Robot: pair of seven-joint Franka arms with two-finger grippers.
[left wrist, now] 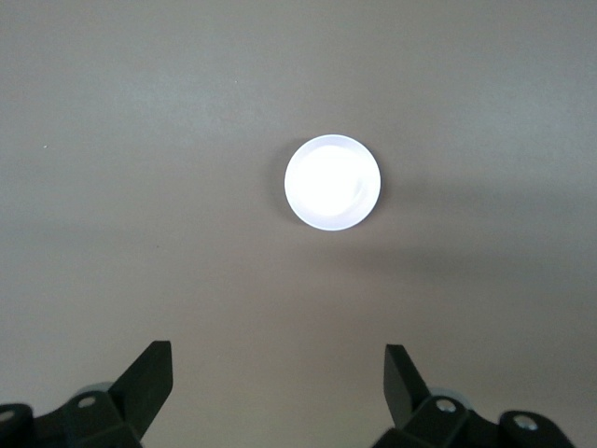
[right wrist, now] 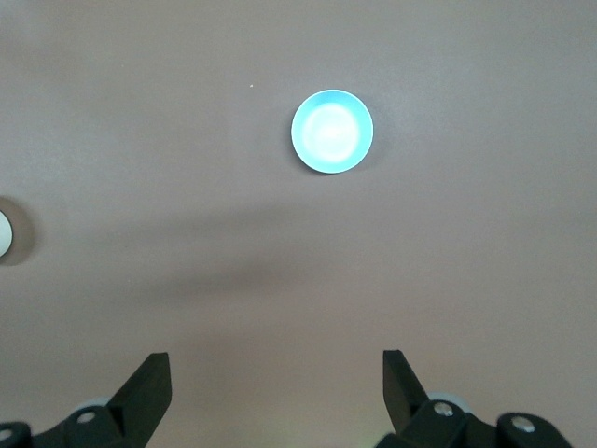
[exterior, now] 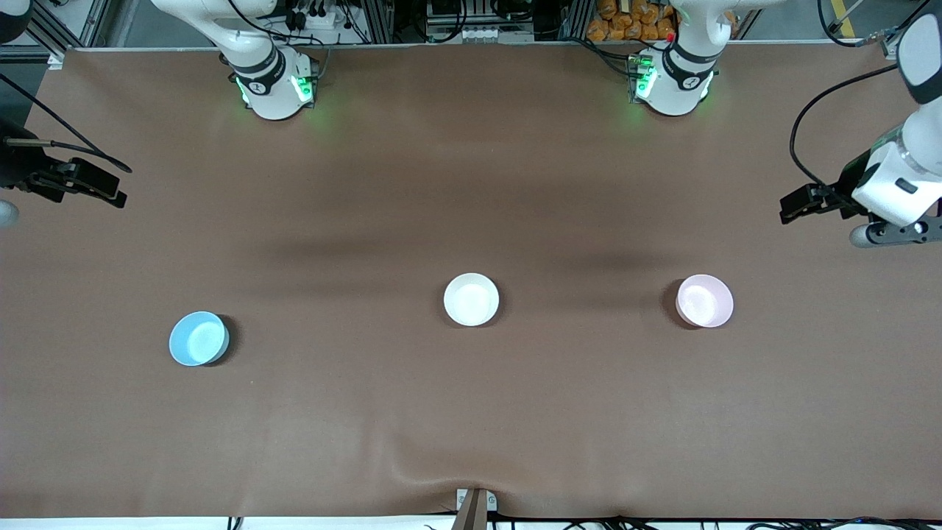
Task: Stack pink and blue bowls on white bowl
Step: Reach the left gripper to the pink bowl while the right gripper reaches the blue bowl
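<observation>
Three small bowls stand apart on the brown table. The white bowl is in the middle, the blue bowl toward the right arm's end, and the pink bowl toward the left arm's end. My left gripper hangs high over the table's edge at its own end, open and empty. The pink bowl looks washed out below it. At the other end my right gripper is also high, open and empty. Its view shows the blue bowl and a sliver of the white bowl.
The brown table cover has a slight wrinkle at its front edge, near a small bracket. Both arm bases stand at the back edge.
</observation>
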